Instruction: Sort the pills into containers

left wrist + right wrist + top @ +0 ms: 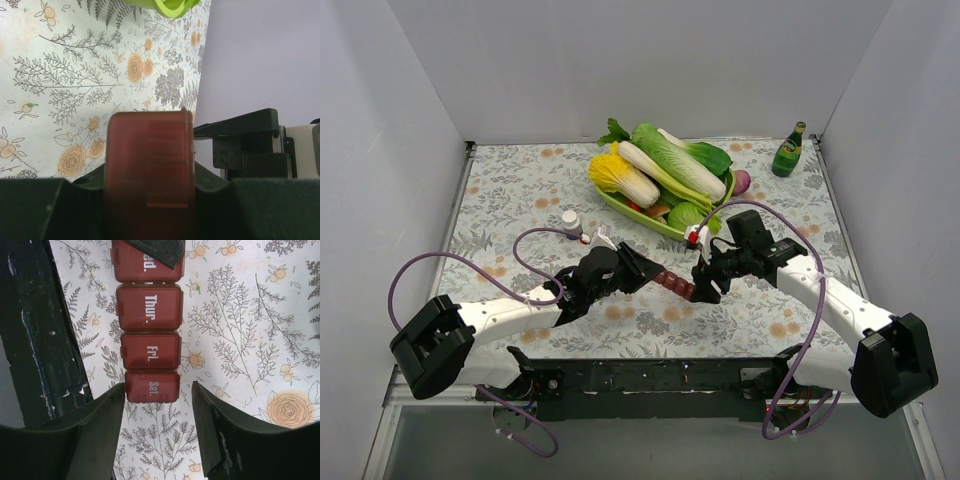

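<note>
The containers are one long dark red pill organiser (675, 282) with all visible lids closed. My left gripper (642, 268) is shut on its left part; in the left wrist view the organiser (149, 150) fills the gap between my fingers (40, 210). My right gripper (705, 285) is open at the organiser's right end. In the right wrist view the organiser (150, 307) shows the lids Thur., Fri. and Sat., and the right gripper (158, 392) straddles the Sat. end, its left finger (102, 415) at that corner. No pills show in any view.
A small white bottle with a white cap (570, 222) stands left of the grippers. A green tray (650, 220) with vegetables sits behind them, its rim also in the left wrist view (172, 6). A green glass bottle (787, 150) stands at the far right.
</note>
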